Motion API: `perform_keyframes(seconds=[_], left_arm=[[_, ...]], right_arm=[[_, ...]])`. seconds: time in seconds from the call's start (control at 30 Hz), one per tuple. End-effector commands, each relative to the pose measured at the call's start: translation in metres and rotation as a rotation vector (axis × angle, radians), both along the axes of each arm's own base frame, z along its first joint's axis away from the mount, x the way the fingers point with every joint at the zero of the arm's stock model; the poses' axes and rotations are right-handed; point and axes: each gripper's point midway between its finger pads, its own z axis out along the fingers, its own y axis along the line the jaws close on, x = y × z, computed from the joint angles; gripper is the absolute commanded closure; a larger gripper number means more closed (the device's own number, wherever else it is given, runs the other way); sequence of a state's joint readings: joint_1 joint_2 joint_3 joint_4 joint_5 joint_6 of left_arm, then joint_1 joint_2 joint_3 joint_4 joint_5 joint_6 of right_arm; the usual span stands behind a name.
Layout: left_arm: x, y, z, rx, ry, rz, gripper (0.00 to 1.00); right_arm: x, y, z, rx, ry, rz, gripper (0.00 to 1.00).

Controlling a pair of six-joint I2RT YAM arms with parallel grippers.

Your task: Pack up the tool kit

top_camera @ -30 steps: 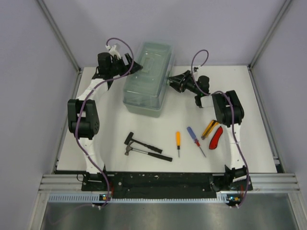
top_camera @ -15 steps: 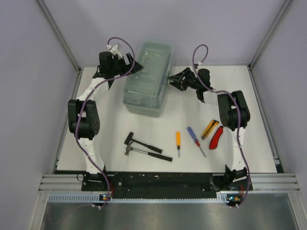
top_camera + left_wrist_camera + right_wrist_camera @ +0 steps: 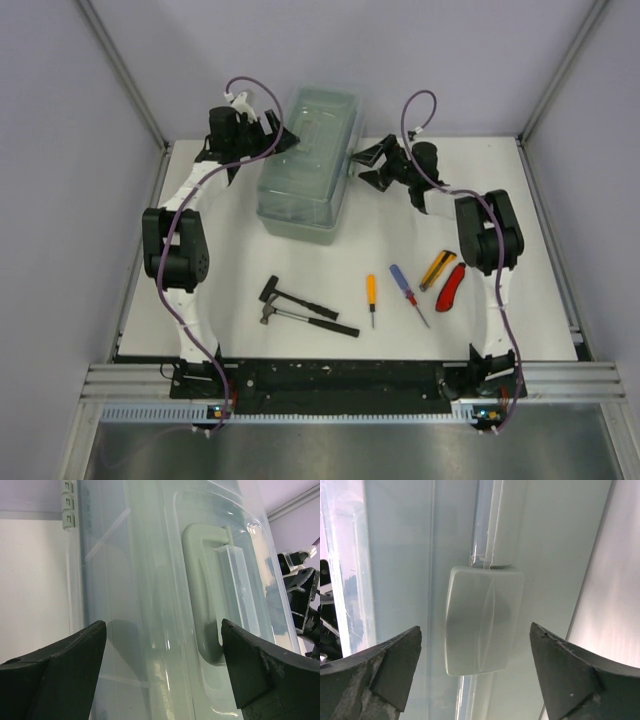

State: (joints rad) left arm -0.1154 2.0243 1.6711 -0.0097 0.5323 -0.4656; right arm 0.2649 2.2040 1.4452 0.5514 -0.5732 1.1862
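The grey-green toolbox (image 3: 310, 165) with its translucent lid stands shut at the back middle of the table. My left gripper (image 3: 283, 140) is open at the box's left side, its fingertips astride the lid's edge beside the top handle (image 3: 205, 590). My right gripper (image 3: 362, 167) is open at the box's right side, facing the front latch (image 3: 482, 620) without touching it. Two small hammers (image 3: 300, 308), an orange screwdriver (image 3: 371, 296), a blue-and-red screwdriver (image 3: 407, 292), a yellow cutter (image 3: 437, 268) and a red cutter (image 3: 451, 287) lie on the table in front.
The white table (image 3: 230, 240) is fenced by grey walls and metal rails at both sides. The right arm's body shows beyond the box in the left wrist view (image 3: 300, 595).
My right gripper has barely moved and is still at the toolbox's latch side. The left gripper has barely moved.
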Motion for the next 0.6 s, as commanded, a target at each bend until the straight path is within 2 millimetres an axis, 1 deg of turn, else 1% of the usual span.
perform_keyframes(seconds=[0.0,0.07,0.17,0.2,0.23,0.3,0.4,0.47,0.53,0.57], left_arm=[[-0.095,-0.086,-0.088,-0.016,0.387,-0.307,0.06],[-0.097,-0.088,-0.086,-0.030,0.387,-0.326,0.06],[-0.102,-0.093,-0.083,-0.063,0.389,-0.366,0.06],[-0.104,-0.095,-0.081,-0.079,0.387,-0.382,0.06],[-0.105,-0.097,-0.079,-0.091,0.383,-0.396,0.06],[-0.108,-0.101,-0.074,-0.122,0.381,-0.427,0.06],[-0.112,-0.106,-0.073,-0.148,0.391,-0.460,0.06],[-0.114,-0.107,-0.075,-0.149,0.397,-0.464,0.06],[-0.116,-0.109,-0.077,-0.151,0.406,-0.471,0.06],[-0.117,-0.110,-0.078,-0.151,0.407,-0.474,0.06]], right_arm=[[-0.046,0.074,0.022,0.099,-0.178,0.238,0.06],[-0.049,0.077,0.030,0.158,-0.224,0.268,0.04],[-0.053,0.081,0.047,0.262,-0.293,0.318,0.02],[-0.056,0.082,0.049,0.299,-0.309,0.335,0.02],[-0.057,0.082,0.058,0.336,-0.324,0.348,0.02],[-0.061,0.085,0.058,0.383,-0.339,0.380,0.02],[-0.071,0.092,0.067,0.414,-0.369,0.425,0.02],[-0.079,0.098,0.073,0.416,-0.389,0.455,0.07],[-0.084,0.102,0.082,0.412,-0.410,0.481,0.15],[-0.086,0.103,0.084,0.401,-0.417,0.489,0.22]])
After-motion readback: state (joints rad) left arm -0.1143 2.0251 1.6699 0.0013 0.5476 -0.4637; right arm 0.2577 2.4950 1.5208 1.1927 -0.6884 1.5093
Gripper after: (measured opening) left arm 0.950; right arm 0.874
